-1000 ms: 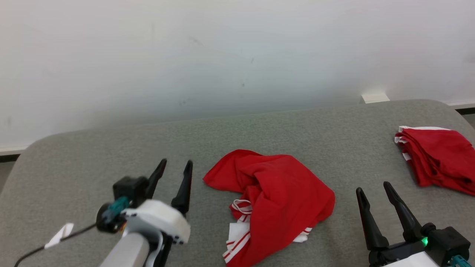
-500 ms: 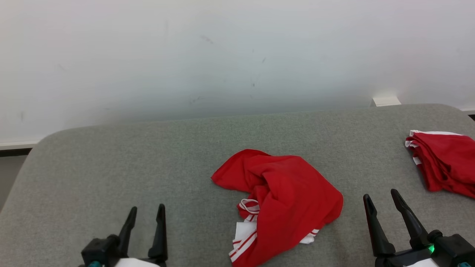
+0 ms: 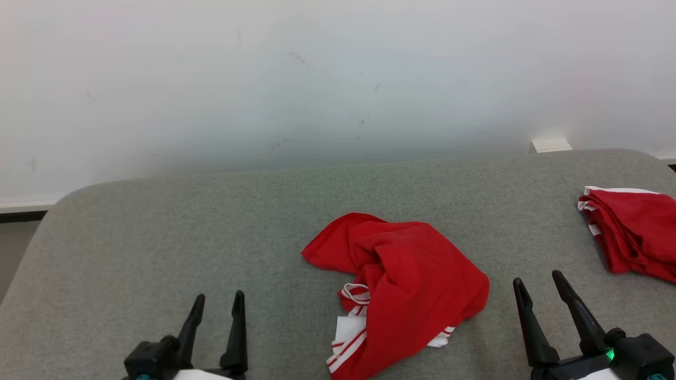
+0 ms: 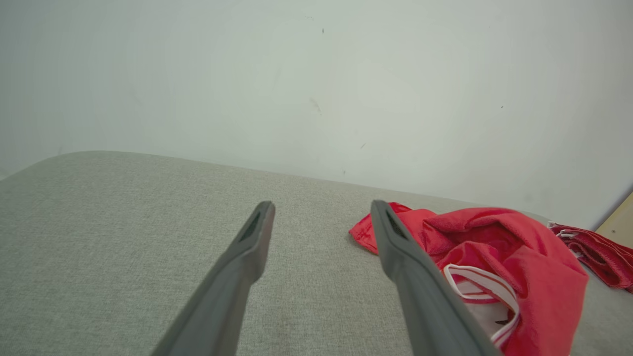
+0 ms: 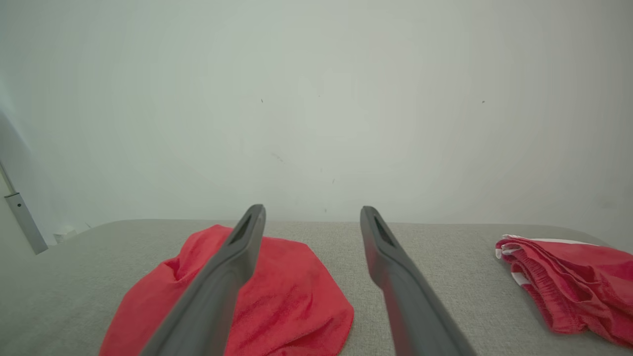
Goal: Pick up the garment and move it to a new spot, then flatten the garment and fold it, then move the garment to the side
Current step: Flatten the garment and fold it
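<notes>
A crumpled red garment (image 3: 401,285) with white stripes lies in a heap at the middle of the grey padded table (image 3: 211,232). It also lies at the right of the left wrist view, garment (image 4: 509,267), and at the lower left of the right wrist view, garment (image 5: 277,296). My left gripper (image 3: 217,303) stands open near the front edge, well left of the heap, holding nothing. My right gripper (image 3: 538,282) is open too, just right of the heap, with nothing between its fingers. Both sets of jaws stand spread over the table in the wrist views, left gripper (image 4: 321,210) and right gripper (image 5: 311,213).
A second red garment (image 3: 631,232), folded, rests at the table's right edge, also red garment (image 5: 568,282) and red garment (image 4: 593,249). A pale wall (image 3: 317,79) rises directly behind the table. Bare grey surface stretches to the left of the heap.
The head camera has shifted slightly. My left gripper has drawn back toward the front edge and lower left, away from the garment. The right gripper and both garments have stayed put.
</notes>
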Motion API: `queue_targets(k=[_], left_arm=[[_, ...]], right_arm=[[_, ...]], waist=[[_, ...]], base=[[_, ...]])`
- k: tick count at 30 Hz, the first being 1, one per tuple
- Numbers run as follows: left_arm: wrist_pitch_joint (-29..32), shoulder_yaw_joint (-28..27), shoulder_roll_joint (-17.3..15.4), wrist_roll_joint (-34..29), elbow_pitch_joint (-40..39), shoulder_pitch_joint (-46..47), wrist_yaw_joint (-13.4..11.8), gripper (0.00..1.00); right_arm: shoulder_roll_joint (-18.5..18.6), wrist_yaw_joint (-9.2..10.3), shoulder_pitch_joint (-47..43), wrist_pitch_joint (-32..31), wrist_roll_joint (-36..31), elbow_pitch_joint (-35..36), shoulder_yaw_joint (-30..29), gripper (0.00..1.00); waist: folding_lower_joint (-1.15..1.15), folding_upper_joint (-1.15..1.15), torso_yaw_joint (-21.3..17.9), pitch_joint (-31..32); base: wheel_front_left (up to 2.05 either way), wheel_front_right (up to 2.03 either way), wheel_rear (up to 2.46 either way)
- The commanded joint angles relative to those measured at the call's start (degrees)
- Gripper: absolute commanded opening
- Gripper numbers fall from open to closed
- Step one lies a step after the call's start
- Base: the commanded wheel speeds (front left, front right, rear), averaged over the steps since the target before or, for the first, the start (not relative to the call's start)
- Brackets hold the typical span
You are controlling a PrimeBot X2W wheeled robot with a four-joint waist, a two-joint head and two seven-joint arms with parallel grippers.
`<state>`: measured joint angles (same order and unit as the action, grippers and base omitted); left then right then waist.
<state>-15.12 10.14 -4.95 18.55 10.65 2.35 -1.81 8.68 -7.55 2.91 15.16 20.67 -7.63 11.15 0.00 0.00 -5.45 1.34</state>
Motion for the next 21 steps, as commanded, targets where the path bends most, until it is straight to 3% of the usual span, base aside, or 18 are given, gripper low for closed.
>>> queue_targets(k=[1,14,21], left_arm=[[-0.01,-0.37,0.05,-0.79,0.29,0.18,0.36,1.00],[-0.01,-1.51,1.38,-2.16,1.87,0.83,2.09,1.00],[0.00,-1.24,1.69,-2.36,2.71,1.67,2.72,1.00]], right_arm=[[-0.14,0.13,-0.10,-0.06,-0.15,-0.27,0.08,1.00],[0.76,0.13,1.47,-0.06,-0.31,-1.31,2.22,1.00],[3.95,0.13,8.51,-1.43,2.10,-5.65,9.96,1.00]], waist=[[0.00,0.00,-0.11,-0.06],[0.00,0.00,0.90,-0.08],[0.00,0.00,4.28,-0.38]], base=[[0.00,0.00,0.00],[0.00,0.00,0.00],[0.00,0.00,0.00]])
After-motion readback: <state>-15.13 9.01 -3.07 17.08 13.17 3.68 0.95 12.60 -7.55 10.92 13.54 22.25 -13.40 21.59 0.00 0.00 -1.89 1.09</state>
